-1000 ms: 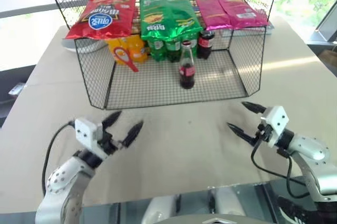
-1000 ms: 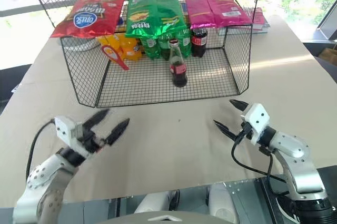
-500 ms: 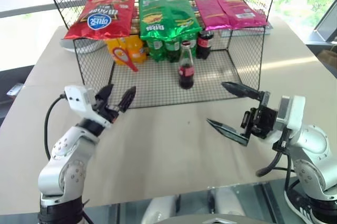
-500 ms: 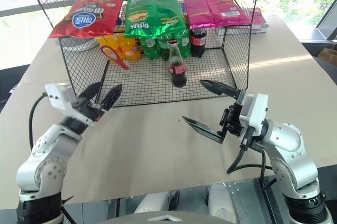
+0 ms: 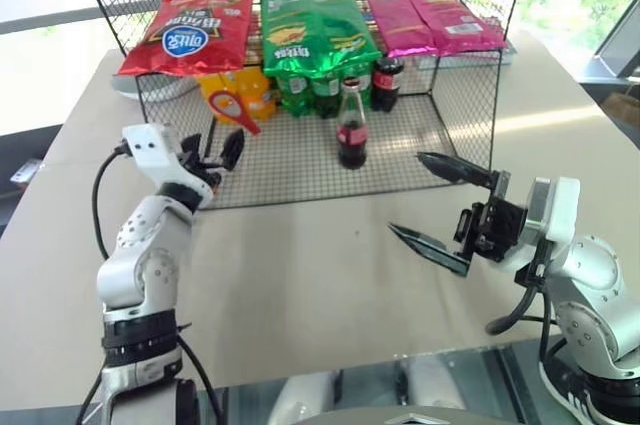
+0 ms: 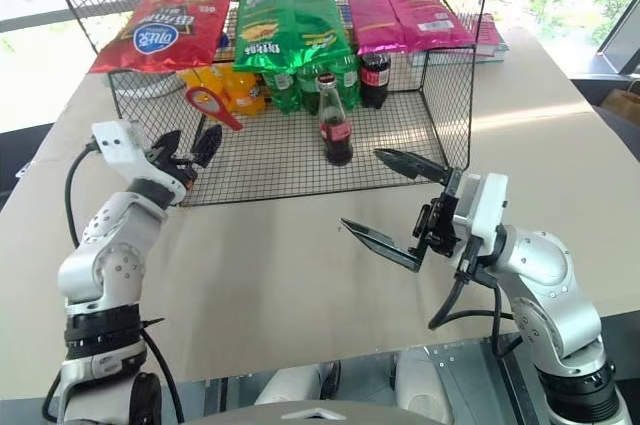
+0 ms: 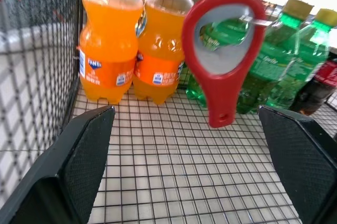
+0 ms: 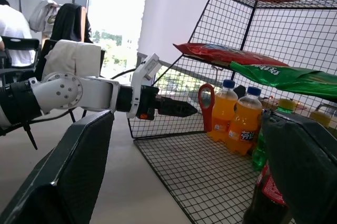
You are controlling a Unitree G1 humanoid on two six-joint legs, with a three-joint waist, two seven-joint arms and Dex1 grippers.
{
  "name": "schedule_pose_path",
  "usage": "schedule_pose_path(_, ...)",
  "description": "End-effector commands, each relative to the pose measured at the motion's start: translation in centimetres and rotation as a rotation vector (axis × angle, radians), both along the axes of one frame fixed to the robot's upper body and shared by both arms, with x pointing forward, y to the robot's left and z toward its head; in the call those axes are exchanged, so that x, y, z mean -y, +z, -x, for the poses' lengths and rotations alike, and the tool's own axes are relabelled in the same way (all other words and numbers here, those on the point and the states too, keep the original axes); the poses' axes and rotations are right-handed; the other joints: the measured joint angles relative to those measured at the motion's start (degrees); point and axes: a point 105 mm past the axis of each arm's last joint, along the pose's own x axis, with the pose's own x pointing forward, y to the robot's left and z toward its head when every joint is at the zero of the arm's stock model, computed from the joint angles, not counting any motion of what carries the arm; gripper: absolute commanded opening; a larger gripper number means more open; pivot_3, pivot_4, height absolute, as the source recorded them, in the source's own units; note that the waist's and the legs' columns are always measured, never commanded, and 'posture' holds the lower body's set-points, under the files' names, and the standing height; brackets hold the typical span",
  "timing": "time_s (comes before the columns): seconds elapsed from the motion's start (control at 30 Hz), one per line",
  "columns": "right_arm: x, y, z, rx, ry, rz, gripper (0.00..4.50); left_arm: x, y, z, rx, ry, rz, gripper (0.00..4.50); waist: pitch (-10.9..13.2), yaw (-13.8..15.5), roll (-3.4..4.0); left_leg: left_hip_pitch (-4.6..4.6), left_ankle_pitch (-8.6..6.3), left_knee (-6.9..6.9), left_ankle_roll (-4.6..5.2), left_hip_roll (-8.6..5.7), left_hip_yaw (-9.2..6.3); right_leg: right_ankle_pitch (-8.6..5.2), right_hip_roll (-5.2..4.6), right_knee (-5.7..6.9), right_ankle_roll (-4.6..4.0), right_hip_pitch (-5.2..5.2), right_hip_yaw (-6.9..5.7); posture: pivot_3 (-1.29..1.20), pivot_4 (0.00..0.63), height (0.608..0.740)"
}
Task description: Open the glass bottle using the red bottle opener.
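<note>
Two task items sit inside the wire rack (image 5: 470,115): the red bottle opener (image 5: 237,109) hangs in front of the orange soda bottles (image 7: 131,39) at far left, the glass bottle (image 5: 351,125) stands capped at centre. Current step: approach to the opener. The left end effector (image 5: 212,157), fingers apart and empty, faces it; next, advance and close on the handle. The right end effector (image 5: 440,203) waits open, near right of the bottle.

Left end effector (image 5: 212,152) now higher in the frame's left, at the wire basket's (image 5: 470,95) front edge near the red bottle opener (image 5: 236,110), right end effector (image 5: 432,203) raised off the surface (image 5: 320,275), turned toward centre
</note>
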Motion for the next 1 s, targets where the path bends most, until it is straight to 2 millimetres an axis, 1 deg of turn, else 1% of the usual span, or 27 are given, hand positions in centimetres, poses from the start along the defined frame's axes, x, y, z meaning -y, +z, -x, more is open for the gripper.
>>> schedule_pose_path(0.03, -0.2, 0.5, 0.9, 0.046, -0.009, -0.003, 4.50, 0.7, 1.9, -1.0, 0.103, -0.007, -0.060, 3.98, -0.01, -0.06, -0.05, 0.00, 0.00, 0.00, 0.00, 0.00, 0.00, 0.00, 0.00, 0.01, 0.00, 0.00, 0.00, 0.00, 0.150, 0.740)
schedule_pose_path(0.07, -0.2, 0.4, 0.9, 0.045, -0.012, -0.002, 4.50, 0.8, 2.0, -1.1, 0.110, -0.014, -0.064, 3.80, -0.01, -0.01, -0.05, -0.01, 0.00, 0.00, 0.00, 0.00, 0.00, 0.00, 0.00, 0.01, 0.00, 0.00, 0.00, 0.00, 0.150, 0.740)
schedule_pose_path(0.1, -0.2, 0.4, 0.9, 0.044, -0.014, -0.002, 4.50, 0.8, 2.0, -1.3, 0.115, -0.018, -0.076, 3.47, -0.01, -0.03, -0.05, -0.01, 0.00, 0.01, 0.00, 0.00, -0.01, 0.00, -0.01, 0.01, 0.00, 0.00, -0.01, 0.00, 0.150, 0.740)
schedule_pose_path(0.17, -0.2, 0.4, 0.9, 0.044, -0.018, -0.001, 4.50, 0.8, 1.9, -1.6, 0.120, -0.022, -0.093, 2.57, -0.01, -0.09, -0.05, 0.00, 0.00, 0.01, 0.00, 0.00, 0.00, 0.00, 0.00, 0.01, 0.00, 0.00, 0.00, 0.00, 0.150, 0.740)
schedule_pose_path(0.23, -0.1, 0.3, 0.8, 0.045, -0.026, 0.000, 4.50, 1.0, 2.1, -1.9, 0.136, -0.043, -0.110, 1.95, -0.01, -0.18, -0.05, -0.01, 0.00, 0.00, 0.00, 0.00, 0.00, 0.00, 0.00, 0.02, 0.00, 0.00, 0.01, 0.00, 0.150, 0.740)
schedule_pose_path(0.27, -0.1, 0.3, 0.8, 0.045, -0.030, 0.000, 4.50, 1.0, 2.2, -1.9, 0.142, -0.051, -0.117, 1.42, -0.01, -0.16, -0.05, -0.02, 0.00, 0.00, 0.00, 0.00, 0.00, 0.00, 0.00, 0.02, 0.00, 0.00, 0.00, 0.00, 0.150, 0.740)
schedule_pose_path(0.37, 0.1, 0.2, 0.7, 0.040, -0.039, 0.006, 4.50, 1.4, 2.4, -2.0, 0.161, -0.082, -0.123, 0.29, -0.01, -0.13, -0.05, -0.03, 0.00, 0.01, 0.00, -0.01, 0.00, 0.00, -0.01, 0.01, 0.00, 0.00, 0.00, 0.00, 0.150, 0.740)
schedule_pose_path(0.4, 0.1, 0.2, 0.7, 0.039, -0.041, 0.008, 4.50, 1.5, 2.4, -2.0, 0.165, -0.089, -0.125, 0.14, -0.01, -0.13, -0.05, -0.03, 0.00, 0.01, 0.00, -0.01, 0.00, 0.00, -0.01, 0.01, 0.00, 0.00, 0.00, 0.00, 0.150, 0.740)
schedule_pose_path(0.8, 0.1, -0.5, 0.7, 0.030, -0.049, 0.022, 4.50, 1.9, 2.6, -1.4, 0.186, -0.131, -0.133, 0.14, -0.01, -0.15, -0.05, -0.03, 0.00, 0.02, 0.00, 0.00, 0.00, 0.00, -0.01, 0.03, 0.00, 0.00, 0.00, 0.00, 0.150, 0.740)
schedule_pose_path(0.9, 0.1, -0.6, 0.6, 0.029, -0.049, 0.028, 4.50, 1.6, 2.3, -1.1, 0.174, -0.124, -0.158, 0.83, -0.01, -0.22, -0.05, -0.02, 0.00, 0.02, 0.00, -0.01, 0.00, 0.00, 0.00, 0.04, 0.00, 0.00, 0.01, 0.00, 0.150, 0.740)
schedule_pose_path(0.93, 0.1, -0.6, 0.5, 0.029, -0.049, 0.030, 4.50, 1.5, 2.2, -1.0, 0.172, -0.116, -0.172, 1.39, -0.01, -0.23, -0.05, -0.02, 0.00, 0.02, 0.00, -0.01, 0.00, 0.00, 0.00, 0.04, 0.00, 0.00, 0.02, 0.00, 0.150, 0.740)
schedule_pose_path(1.0, 0.2, -0.6, 0.5, 0.028, -0.050, 0.032, 4.50, 1.2, 2.0, -0.8, 0.160, -0.079, -0.202, 2.07, -0.01, -0.21, -0.05, -0.02, 0.00, 0.02, 0.00, 0.00, 0.00, 0.00, 0.00, 0.04, 0.00, 0.00, 0.01, 0.00, 0.150, 0.740)
